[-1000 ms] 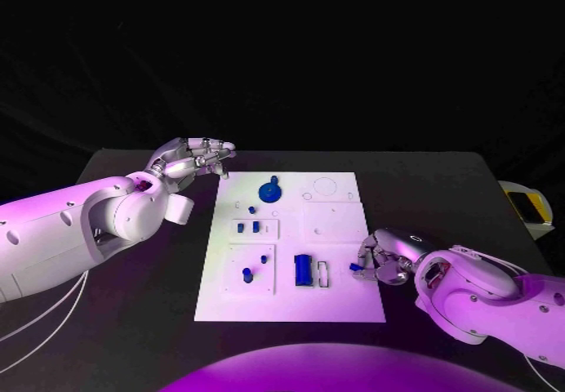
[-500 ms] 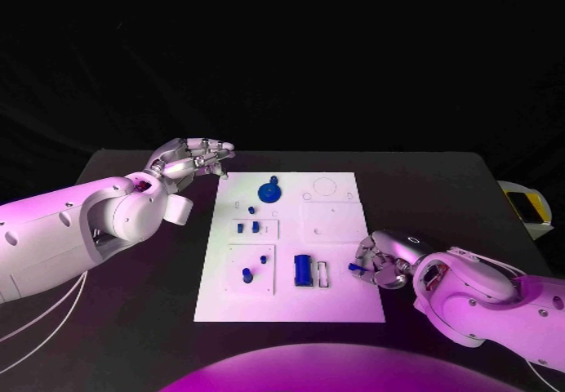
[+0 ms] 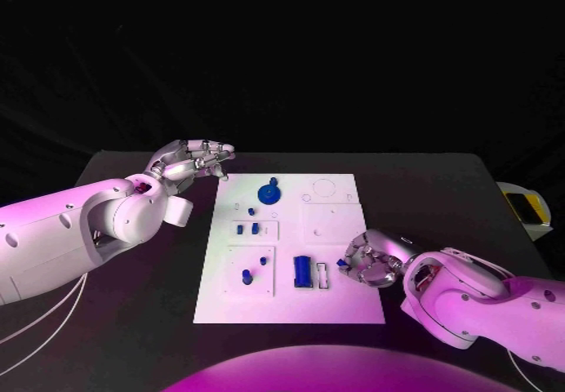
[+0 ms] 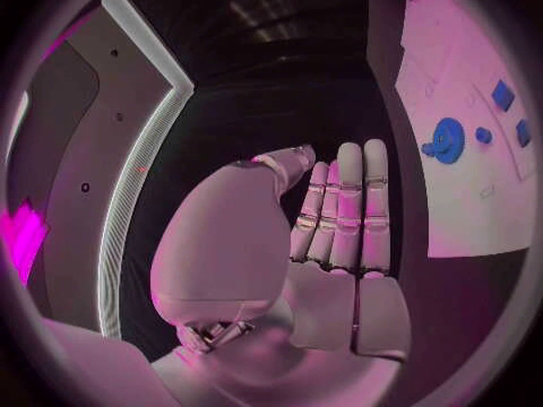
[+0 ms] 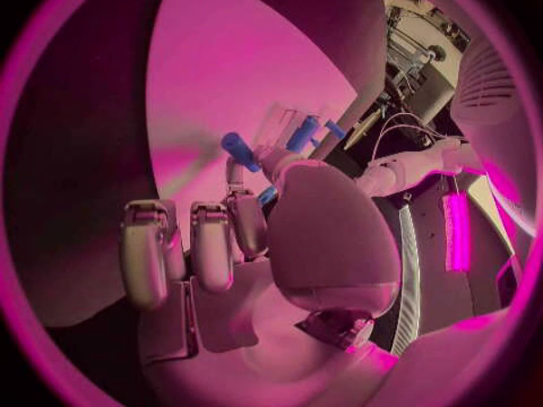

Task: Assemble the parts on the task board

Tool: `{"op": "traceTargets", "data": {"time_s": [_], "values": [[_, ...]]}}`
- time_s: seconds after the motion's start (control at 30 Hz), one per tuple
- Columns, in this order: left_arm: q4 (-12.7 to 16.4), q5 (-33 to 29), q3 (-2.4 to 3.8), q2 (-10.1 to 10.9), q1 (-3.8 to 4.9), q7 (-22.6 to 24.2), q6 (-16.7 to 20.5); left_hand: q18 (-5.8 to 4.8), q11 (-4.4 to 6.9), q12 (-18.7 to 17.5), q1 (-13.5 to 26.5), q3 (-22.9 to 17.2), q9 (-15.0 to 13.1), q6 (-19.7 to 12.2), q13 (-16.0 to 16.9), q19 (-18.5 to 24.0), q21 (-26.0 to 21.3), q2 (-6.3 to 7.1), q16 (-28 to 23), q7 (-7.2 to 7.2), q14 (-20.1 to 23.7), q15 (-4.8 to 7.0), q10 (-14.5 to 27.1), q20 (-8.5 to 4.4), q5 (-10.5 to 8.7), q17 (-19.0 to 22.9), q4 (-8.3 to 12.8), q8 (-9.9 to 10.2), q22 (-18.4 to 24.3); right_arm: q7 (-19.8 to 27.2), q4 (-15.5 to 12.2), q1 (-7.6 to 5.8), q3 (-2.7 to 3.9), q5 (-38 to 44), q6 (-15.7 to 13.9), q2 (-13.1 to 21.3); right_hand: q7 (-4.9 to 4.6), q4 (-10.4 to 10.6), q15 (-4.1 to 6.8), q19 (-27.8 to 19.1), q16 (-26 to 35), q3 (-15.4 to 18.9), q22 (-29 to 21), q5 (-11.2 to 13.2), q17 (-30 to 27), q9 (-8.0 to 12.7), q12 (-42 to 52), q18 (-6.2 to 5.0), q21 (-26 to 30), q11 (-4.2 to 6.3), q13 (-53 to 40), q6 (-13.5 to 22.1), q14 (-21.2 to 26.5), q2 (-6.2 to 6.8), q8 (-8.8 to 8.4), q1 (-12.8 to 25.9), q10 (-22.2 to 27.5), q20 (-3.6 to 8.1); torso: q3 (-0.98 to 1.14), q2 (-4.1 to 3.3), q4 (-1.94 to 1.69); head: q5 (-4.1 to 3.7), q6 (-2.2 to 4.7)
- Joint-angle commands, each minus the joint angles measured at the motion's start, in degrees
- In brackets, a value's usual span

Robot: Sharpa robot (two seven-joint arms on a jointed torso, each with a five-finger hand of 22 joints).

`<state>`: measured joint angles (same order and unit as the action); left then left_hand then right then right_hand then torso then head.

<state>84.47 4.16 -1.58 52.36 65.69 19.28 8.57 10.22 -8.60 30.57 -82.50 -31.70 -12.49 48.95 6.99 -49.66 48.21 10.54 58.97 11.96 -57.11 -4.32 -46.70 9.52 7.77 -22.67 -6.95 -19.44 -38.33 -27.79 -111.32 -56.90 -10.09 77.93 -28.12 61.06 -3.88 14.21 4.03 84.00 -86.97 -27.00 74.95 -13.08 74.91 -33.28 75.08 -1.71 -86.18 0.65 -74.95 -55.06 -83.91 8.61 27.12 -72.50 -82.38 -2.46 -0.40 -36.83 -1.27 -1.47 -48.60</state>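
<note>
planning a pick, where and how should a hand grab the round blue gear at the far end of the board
Grip the gear across its round rim, coming straight down from above. It lies flat on the board, so only its edge offers opposing sides, and a small blue piece sits close at its far edge.

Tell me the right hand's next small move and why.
Probably ease the right hand a little further over the task board toward the long blue part. It seems to pinch a small blue piece at its fingertips, just beside that part, while the left hand hovers off the board's far corner.
</note>
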Motion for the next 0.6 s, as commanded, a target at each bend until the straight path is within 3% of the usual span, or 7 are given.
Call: {"op": "traceTargets", "data": {"time_s": [0.03,0.23,0.47,0.53,0.6], "values": [[0.21,0.07,0.03,-0.05,0.01,0.44,-0.99,0.30,-0.03,0.29,0.13,-0.20,-0.09,-0.30,-0.10,0.26,-0.05,-0.21,0.20,-0.04,0.29,0.07,0.39,0.08,0.13,0.05,0.14,-0.28,-0.09,0.59,-0.17,-0.08,0.00,-5.77,-2.87,-0.59,0.26,-7.57,0.17,4.41,-0.23,-7.81,13.95,-0.11,8.70,-1.51,0.21,0.87,0.00,-0.01,-4.77,0.02,-4.85,0.15,0.94,0.79,-0.47,0.33,0.01,-0.08,-0.15,-0.05,-0.01],[0.26,0.07,0.02,-0.01,0.01,0.45,-1.02,0.30,-0.03,0.29,0.13,-0.20,-0.09,-0.30,-0.10,0.26,-0.05,-0.21,0.20,-0.04,0.29,0.07,0.39,0.08,0.13,0.05,0.14,-0.28,-0.09,0.88,0.06,-0.18,0.02,-8.05,-2.81,-2.12,0.26,-7.51,0.15,4.38,-0.21,-7.85,13.93,0.01,8.66,-1.68,0.23,0.86,0.08,-0.02,-4.79,0.06,-4.84,0.33,1.05,1.67,-0.47,0.32,-0.02,-0.03,-0.01,0.01,-0.16],[0.32,0.07,0.02,0.00,0.01,0.43,-1.05,0.29,-0.04,0.32,0.13,-0.22,-0.11,-0.28,-0.12,0.26,-0.04,-0.21,0.22,-0.02,0.31,0.07,0.45,0.07,0.13,0.07,0.16,-0.35,-0.11,0.22,1.05,-0.16,0.02,-9.29,1.09,-3.48,0.22,-6.24,0.09,4.37,-0.28,-7.33,13.92,0.85,8.81,-1.90,0.36,0.86,0.07,-0.07,-4.92,-0.08,-4.87,0.71,1.11,5.27,-0.51,0.27,0.00,-0.04,-0.03,0.05,-0.31],[0.34,0.07,0.02,0.02,0.01,0.42,-1.06,0.29,-0.04,0.32,0.13,-0.22,-0.11,-0.28,-0.12,0.26,-0.04,-0.21,0.22,-0.02,0.31,0.07,0.45,0.07,0.13,0.07,0.16,-0.35,-0.11,0.05,1.31,-0.10,0.01,-9.76,2.27,-3.86,0.27,-5.74,0.11,4.36,-0.29,-6.64,13.92,-1.30,8.84,-2.01,0.51,0.85,0.09,-0.04,-5.04,-0.28,-4.88,0.85,1.17,6.67,-0.59,0.27,0.02,-0.07,0.00,0.11,-0.39],[0.35,0.07,0.02,0.04,0.01,0.40,-1.08,0.29,-0.04,0.32,0.13,-0.22,-0.11,-0.28,-0.12,0.26,-0.04,-0.21,0.22,-0.02,0.31,0.07,0.45,0.07,0.13,0.07,0.16,-0.35,-0.11,-0.05,1.45,-0.05,0.01,-10.10,3.01,-4.12,0.28,-5.32,0.12,4.36,-0.24,-6.09,13.92,-1.47,8.72,-2.10,0.45,0.85,0.09,-0.04,-5.01,-0.48,-4.85,0.85,1.26,7.54,-0.57,0.28,0.05,-0.09,0.01,0.19,-0.40]]}}
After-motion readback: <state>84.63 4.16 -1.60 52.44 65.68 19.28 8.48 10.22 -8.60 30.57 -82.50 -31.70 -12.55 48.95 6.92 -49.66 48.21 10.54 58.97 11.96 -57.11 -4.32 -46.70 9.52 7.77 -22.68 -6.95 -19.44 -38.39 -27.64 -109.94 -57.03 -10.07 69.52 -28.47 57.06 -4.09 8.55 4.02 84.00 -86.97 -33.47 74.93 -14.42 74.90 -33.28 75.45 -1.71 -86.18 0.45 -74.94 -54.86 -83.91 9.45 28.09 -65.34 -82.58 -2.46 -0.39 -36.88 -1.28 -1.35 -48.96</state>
